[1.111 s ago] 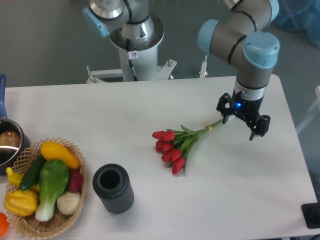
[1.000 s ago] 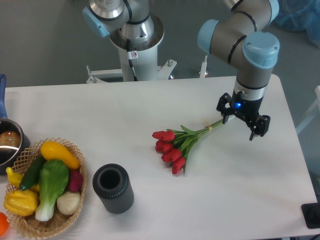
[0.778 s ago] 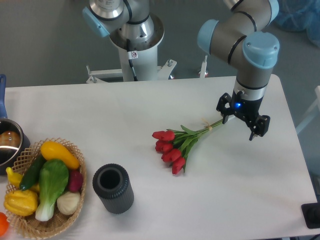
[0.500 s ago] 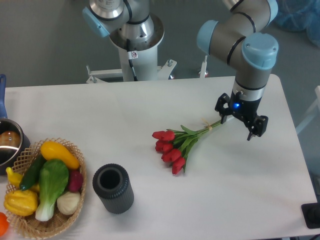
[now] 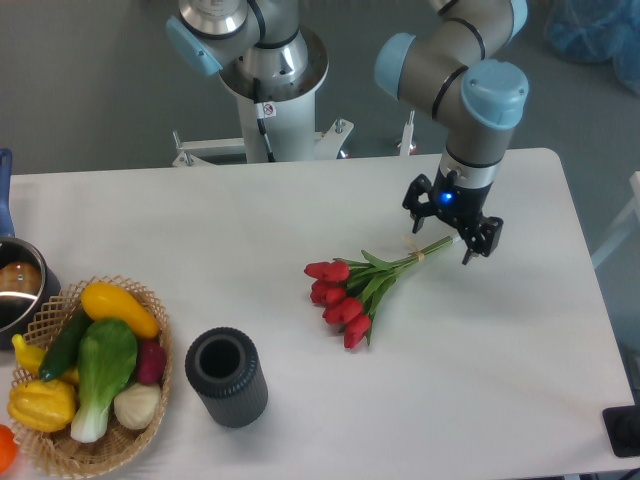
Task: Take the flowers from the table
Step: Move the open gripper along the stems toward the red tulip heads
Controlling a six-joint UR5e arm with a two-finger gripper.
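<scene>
The flowers (image 5: 352, 290) lie flat on the white table (image 5: 200, 230), right of centre. The red tulip heads point lower left and the thin green stems run up right, tied with a small band. My gripper (image 5: 440, 236) hangs over the stem ends with its two fingers spread, one on each side of the stems. It holds nothing. The flowers rest on the tabletop.
A wicker basket (image 5: 60, 450) of vegetables stands at the lower left. A dark cylindrical cup (image 5: 226, 376) stands upright beside it. A metal pot (image 5: 18, 290) sits at the left edge. A second robot base (image 5: 270, 70) stands behind the table.
My gripper has moved left and slightly down, from right of the stem ends to over them. The flowers have not moved.
</scene>
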